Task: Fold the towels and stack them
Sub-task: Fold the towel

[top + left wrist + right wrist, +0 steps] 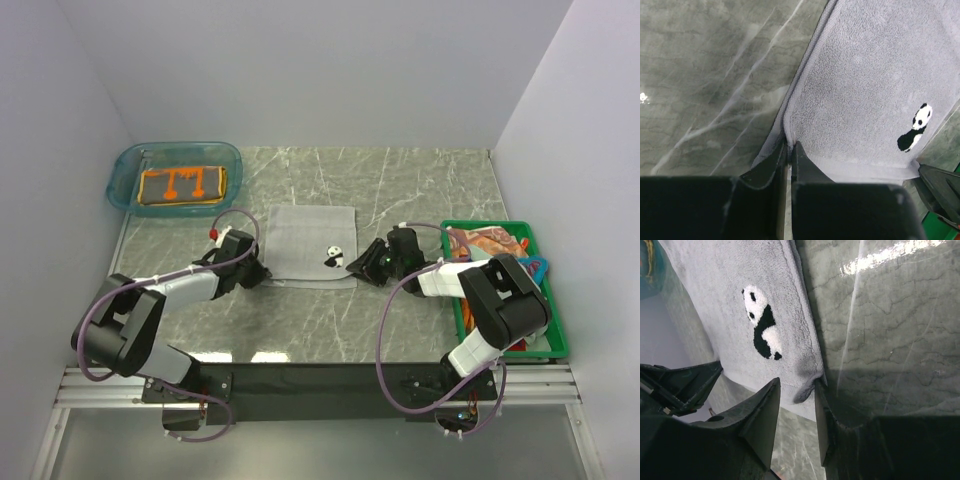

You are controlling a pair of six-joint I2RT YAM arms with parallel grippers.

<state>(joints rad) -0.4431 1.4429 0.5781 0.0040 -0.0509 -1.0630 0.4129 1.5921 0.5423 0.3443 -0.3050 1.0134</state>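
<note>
Top external: marbled table, towel (pale walls)

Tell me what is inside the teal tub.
One folded orange-brown towel with orange lines lies flat in the teal tub. Anything beneath that towel is covered from view.
</note>
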